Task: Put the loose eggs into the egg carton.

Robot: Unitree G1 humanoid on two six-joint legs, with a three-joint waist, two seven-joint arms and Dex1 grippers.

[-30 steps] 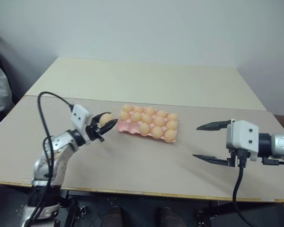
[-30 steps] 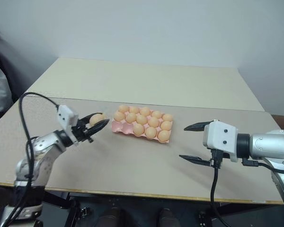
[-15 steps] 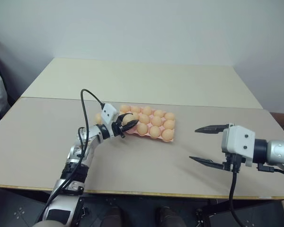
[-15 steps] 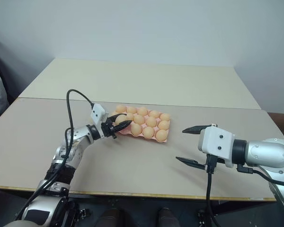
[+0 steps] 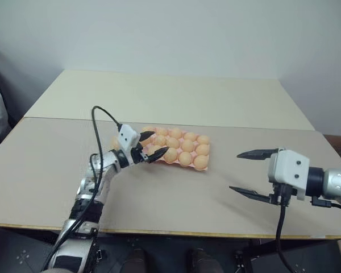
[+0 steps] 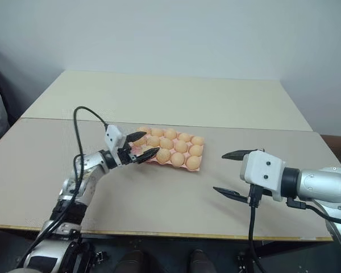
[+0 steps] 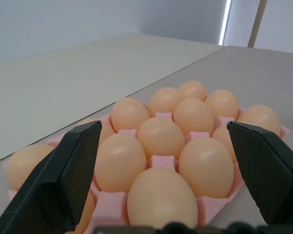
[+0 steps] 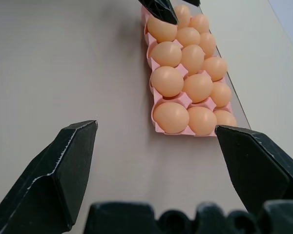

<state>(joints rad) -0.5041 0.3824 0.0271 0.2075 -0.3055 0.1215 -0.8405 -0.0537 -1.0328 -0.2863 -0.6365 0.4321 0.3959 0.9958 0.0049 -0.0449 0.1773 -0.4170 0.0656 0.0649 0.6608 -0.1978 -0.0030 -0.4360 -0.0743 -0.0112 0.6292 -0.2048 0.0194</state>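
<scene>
The pale pink egg carton (image 8: 152,100) lies mid-table with light orange-tan eggs (image 5: 185,146) in its cups. My left gripper (image 5: 158,143) is level at the carton's left end, open, its two black fingers (image 7: 63,175) either side of the front-row cup next to the corner one. An egg (image 7: 161,197) rests in that cup between them, free of both fingers. My right gripper (image 5: 236,170) hangs open and empty over the table, well to the right of the carton. A loose egg on the table, just left of the carton, is partly hidden behind my left gripper.
The table is two tan boards joined by a seam (image 5: 261,129) running just behind the carton. Bare tabletop lies between the carton and my right gripper. A black cable (image 5: 99,122) loops up from my left wrist.
My left gripper carried an egg rightward to the carton's left end, then opened and released it into the front-row cup next to the corner one. The right arm held still. The camera shifted early on.
</scene>
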